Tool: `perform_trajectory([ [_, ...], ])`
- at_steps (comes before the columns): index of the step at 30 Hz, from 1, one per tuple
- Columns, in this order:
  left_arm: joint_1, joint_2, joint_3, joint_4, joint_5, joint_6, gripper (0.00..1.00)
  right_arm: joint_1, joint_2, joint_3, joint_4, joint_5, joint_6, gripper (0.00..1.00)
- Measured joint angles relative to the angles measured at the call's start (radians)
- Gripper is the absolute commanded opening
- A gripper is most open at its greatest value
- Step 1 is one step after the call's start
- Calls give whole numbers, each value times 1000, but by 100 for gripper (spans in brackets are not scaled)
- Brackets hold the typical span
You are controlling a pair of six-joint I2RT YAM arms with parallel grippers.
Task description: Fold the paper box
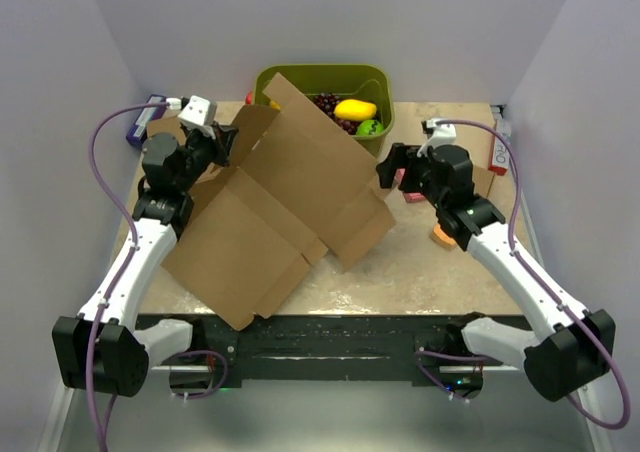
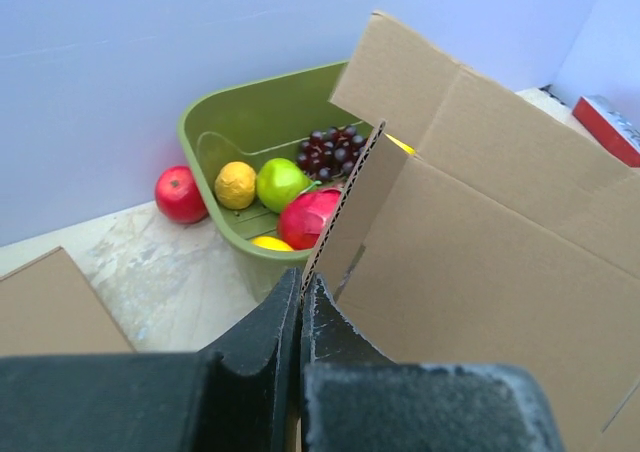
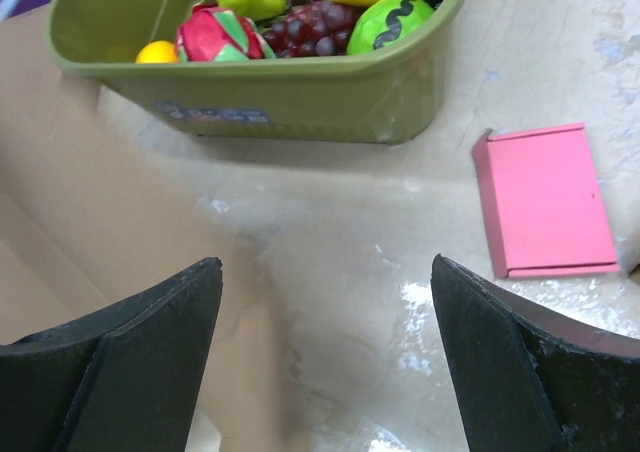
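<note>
- Left gripper [image 2: 301, 290]: jaws pinched tight on the raw corrugated edge of one flap of the paper box [image 1: 285, 187]. Gripping the edge rather than the panel face should let the flap swing about its crease without crushing anything.
- Paper box: mid-table between the two arms, mostly an open blank. The near panels hang at a slant above the table [image 1: 430, 262]. The far half is raised and tilted, its top corner leaning over the green basket [image 1: 300, 72].
- The raise looks like the left pinch's doing. In the left wrist view the held flap stands up, with the back panel rising behind it.
- Right gripper [image 3: 328, 267]: jaws spread wide, only bare tabletop between them. It hovers just beside the box's right edge, with cardboard showing under one finger [image 3: 150, 342].
- My read: the right is staged open to take or press the opposite side while the left holds its side up. It's early in the fold, with no walls locked and no tabs tucked.
- Clutter: the basket of fruit is right behind the raised panel, and I can't tell if they touch. A pink pad [image 3: 545, 202] lies flat on the table, beside the right gripper.
- Risk: pushing the far panel further back could shove the basket.
</note>
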State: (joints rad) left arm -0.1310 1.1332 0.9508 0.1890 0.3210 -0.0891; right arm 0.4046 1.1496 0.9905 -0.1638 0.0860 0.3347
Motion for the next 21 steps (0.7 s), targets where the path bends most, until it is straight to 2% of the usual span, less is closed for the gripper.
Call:
perform_trajectory([
  [11, 6, -5, 0, -6, -88, 3, 0, 0, -196, -100, -19, -64, 87, 89],
  [16, 6, -5, -1, -13, -92, 3, 0, 0, -182, -224, -14, -126, 135, 88],
  [21, 6, -6, -9, -11, -91, 3, 0, 1, -134, -259, -15, -124, 148, 88],
])
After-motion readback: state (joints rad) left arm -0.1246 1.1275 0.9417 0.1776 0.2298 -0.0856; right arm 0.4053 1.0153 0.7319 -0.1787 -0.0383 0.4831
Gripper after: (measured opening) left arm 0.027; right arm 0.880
